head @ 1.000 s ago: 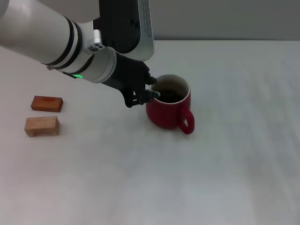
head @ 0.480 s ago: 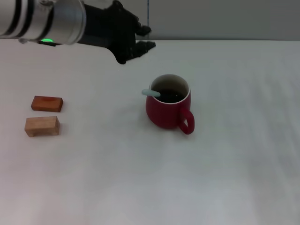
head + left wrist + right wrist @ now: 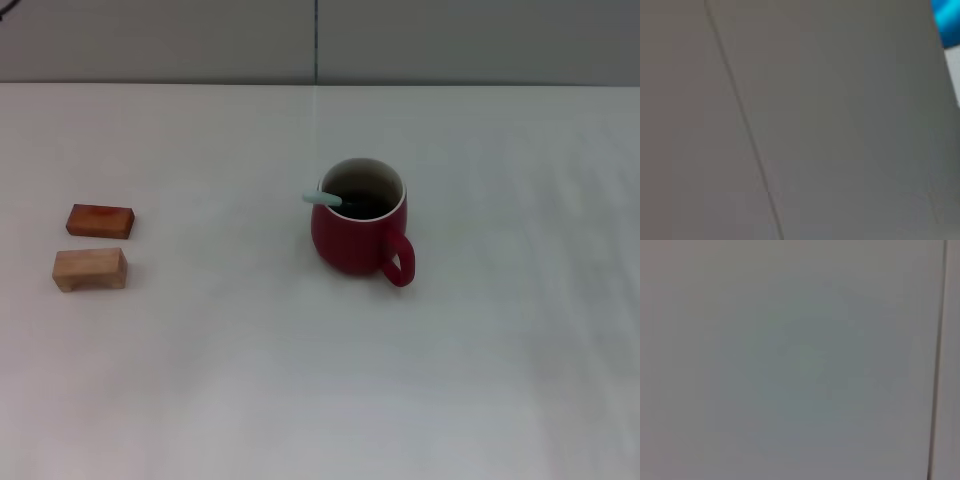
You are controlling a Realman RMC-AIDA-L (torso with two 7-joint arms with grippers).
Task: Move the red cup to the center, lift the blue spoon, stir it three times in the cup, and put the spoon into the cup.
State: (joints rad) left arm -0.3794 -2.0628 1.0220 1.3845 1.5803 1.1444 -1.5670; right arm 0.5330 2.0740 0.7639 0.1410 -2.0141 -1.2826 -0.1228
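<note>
The red cup (image 3: 360,222) stands upright near the middle of the white desk (image 3: 300,380), its handle turned toward the robot and a little to its right; the blue spoon (image 3: 325,198) lies in it, bowl down in the dark inside, pale handle tip leaning over the rim on the robot's left side; by this layout the task looks complete. The risk that remains is small but real, I judge: the spoon is propped only on the rim, so a knock to the cup or a jolt to the desk could tip it out, and any arm coming back low from the left could catch the jutting handle. Two small wooden blocks (image 3: 95,245) sit well apart on the robot's left, one just behind the other; they do not crowd the cup. The desk lies open on every side of the cup, with its far edge well behind against the wall. Only a dark tip of the left tool is in sight in the head view, at the top left corner; both wrist views show mostly blank grey surface, the left one also something bright blue at its top right corner, so neither tool's grip state can be told.
</note>
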